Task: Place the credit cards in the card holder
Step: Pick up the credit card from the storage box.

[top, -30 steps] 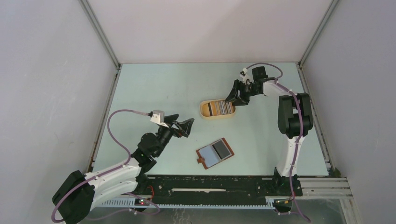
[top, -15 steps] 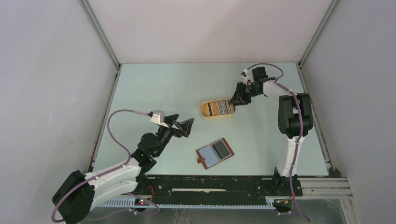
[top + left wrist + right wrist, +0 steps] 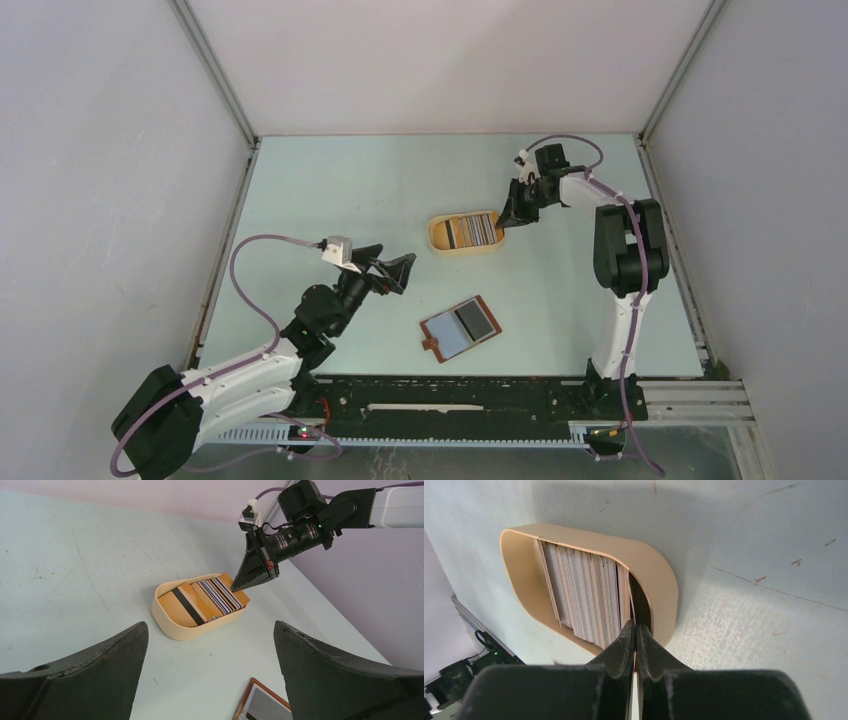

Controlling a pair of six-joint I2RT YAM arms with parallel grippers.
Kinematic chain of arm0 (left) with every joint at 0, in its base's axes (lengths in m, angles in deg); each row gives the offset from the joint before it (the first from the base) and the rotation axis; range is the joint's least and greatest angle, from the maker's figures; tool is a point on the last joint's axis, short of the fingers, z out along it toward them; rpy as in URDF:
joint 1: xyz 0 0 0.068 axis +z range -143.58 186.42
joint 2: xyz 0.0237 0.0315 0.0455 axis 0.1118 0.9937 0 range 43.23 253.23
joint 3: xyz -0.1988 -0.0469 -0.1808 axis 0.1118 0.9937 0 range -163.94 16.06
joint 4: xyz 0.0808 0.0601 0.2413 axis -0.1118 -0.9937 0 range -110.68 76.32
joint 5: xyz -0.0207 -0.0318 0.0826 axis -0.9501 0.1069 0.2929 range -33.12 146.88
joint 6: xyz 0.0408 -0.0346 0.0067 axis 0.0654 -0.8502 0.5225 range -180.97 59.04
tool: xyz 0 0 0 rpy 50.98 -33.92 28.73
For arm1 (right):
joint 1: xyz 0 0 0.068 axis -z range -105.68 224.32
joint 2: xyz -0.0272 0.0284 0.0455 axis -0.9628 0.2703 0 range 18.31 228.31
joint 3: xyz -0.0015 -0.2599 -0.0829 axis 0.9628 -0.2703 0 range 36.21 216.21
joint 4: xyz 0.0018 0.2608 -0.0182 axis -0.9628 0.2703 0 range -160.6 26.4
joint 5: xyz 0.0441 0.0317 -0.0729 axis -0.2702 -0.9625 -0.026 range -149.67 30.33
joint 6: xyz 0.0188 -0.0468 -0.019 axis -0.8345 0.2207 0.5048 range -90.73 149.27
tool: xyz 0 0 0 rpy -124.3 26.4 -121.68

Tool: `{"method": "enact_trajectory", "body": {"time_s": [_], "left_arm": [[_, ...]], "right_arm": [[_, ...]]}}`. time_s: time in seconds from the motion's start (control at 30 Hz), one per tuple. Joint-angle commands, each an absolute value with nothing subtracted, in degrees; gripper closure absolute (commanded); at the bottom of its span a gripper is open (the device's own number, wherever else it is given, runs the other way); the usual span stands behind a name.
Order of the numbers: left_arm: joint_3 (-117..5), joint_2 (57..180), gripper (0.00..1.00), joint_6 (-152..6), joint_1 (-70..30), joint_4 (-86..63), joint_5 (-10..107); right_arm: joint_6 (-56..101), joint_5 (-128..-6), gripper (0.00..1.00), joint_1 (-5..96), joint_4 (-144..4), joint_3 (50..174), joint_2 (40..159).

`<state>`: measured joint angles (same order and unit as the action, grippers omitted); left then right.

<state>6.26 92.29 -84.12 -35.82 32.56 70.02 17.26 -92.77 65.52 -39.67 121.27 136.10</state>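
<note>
The credit cards [image 3: 584, 590] stand edge-on in the tan tray [image 3: 659, 575], a striped row (orange at the ends). Right claw [image 3: 634, 627] pinches the end one; left claw [image 3: 210, 627] gapes.

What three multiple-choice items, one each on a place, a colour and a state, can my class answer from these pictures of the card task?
1. Where are the credit cards?
A. standing in a row in the tan oval tray
B. tucked into the card holder
C. spread loose on the table

2. What colour is the border of the card holder?
A. green
B. reddish-brown
C. yellow

3. How does the left gripper stand?
A. shut on a card
B. open, holding nothing
C. shut and empty

Answers:
1 A: the top view shows the striped row inside the tray.
2 B: a reddish-brown edge frames its bluish-grey pockets.
3 B: the left wrist view shows its fingers wide apart with only table between them.
</note>
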Motion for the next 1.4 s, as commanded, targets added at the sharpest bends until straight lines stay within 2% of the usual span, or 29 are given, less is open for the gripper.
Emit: {"method": "enact_trajectory", "body": {"time_s": [0.0, 0.23, 0.53, 0.77, 1.07, 1.37], "left_arm": [[7.64, 91.31, 0.0, -84.52, -35.5, 35.28, 70.19], [7.81, 91.09, 0.0, -84.47, -35.52, 35.28, 70.28], [7.95, 90.94, 0.0, -84.5, -35.46, 35.28, 70.18], [8.58, 89.21, 0.0, -84.43, -35.51, 35.28, 70.34], [10.26, 87.06, 0.0, -84.8, -35.43, 36.97, 63.07], [10.66, 81.92, 0.01, -95.49, -35.52, 29.77, 54.48]], "right_arm": [[21.19, -85.69, 0.95, 64.05, -39.79, 122.61, 131.94], [24.23, -78.53, 1.0, 62.14, -40.46, 122.21, 128.14], [28.14, -73.91, 1.0, 61.75, -40.2, 121.24, 123.93], [31.89, -75.03, 1.0, 61.84, -39.84, 119.11, 118.14], [43.07, -95.96, 1.0, 62.7, -35.36, 114.22, 106.31], [48.36, -108.75, 1.0, 64.25, -41.85, 97.89, 82.11]]}}
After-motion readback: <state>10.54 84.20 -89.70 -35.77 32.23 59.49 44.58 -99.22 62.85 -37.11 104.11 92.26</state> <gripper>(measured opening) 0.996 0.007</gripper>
